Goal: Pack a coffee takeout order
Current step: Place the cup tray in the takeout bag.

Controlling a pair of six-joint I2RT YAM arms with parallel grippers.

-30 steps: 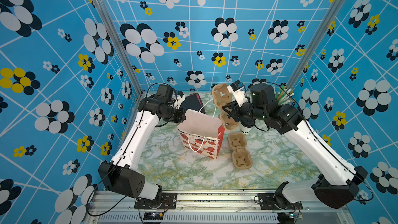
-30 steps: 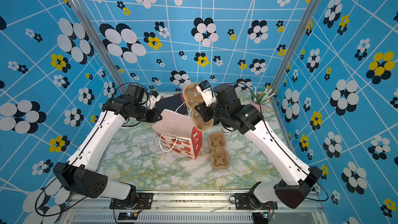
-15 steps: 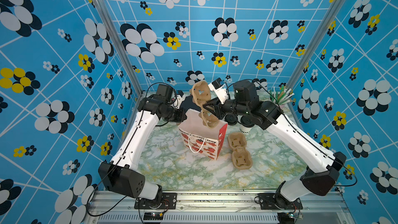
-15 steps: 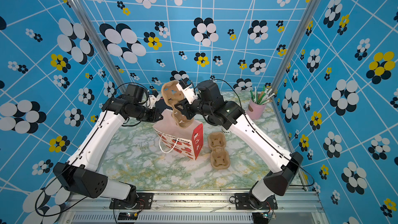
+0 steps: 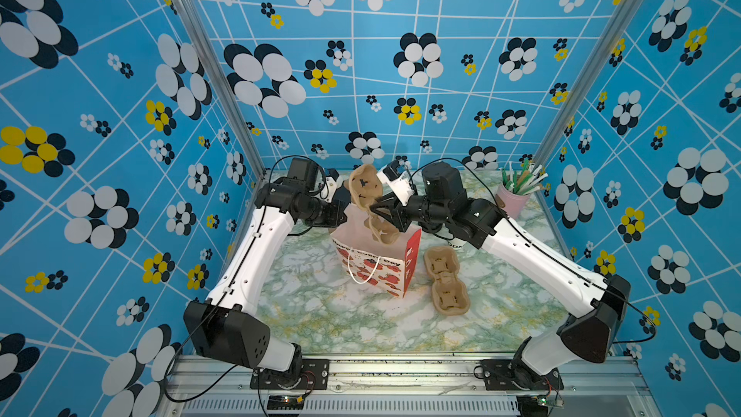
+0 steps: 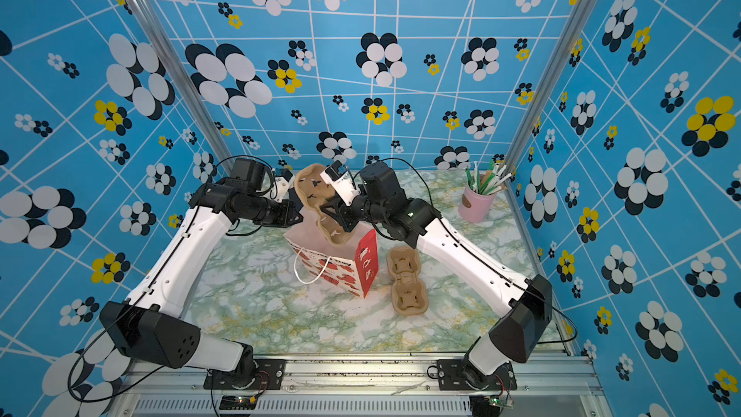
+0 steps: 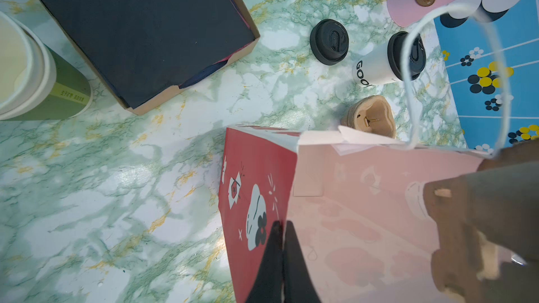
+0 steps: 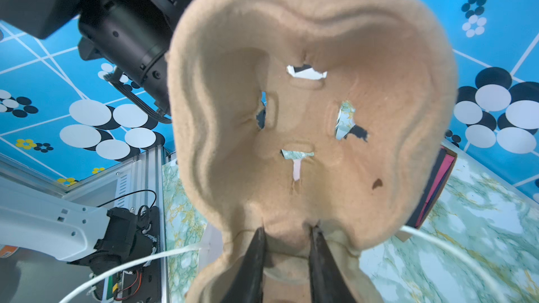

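Packing looks roughly a third done, by my reading. Right hand (image 8: 285,228) is clamped on the narrow middle of a cardboard cup carrier (image 5: 365,190), which hangs tilted with its lower end inside the mouth of the paper bag (image 5: 373,270). Left hand (image 7: 282,225) is pinched closed on the bag's rim, holding it up. White cup (image 7: 374,67) stands on the tabletop (image 5: 320,314) at about 2 o'clock from the bag, with its black lid (image 7: 407,55) already on and a spare lid (image 7: 329,41) just beside it. Black napkin (image 7: 131,24) lies in its box (image 7: 151,103), well apart from the bag. A second carrier (image 5: 445,278) lies at 3 o'clock of the bag. What remains, I judge, is to seat the carrier, then put in the cup and napkin.
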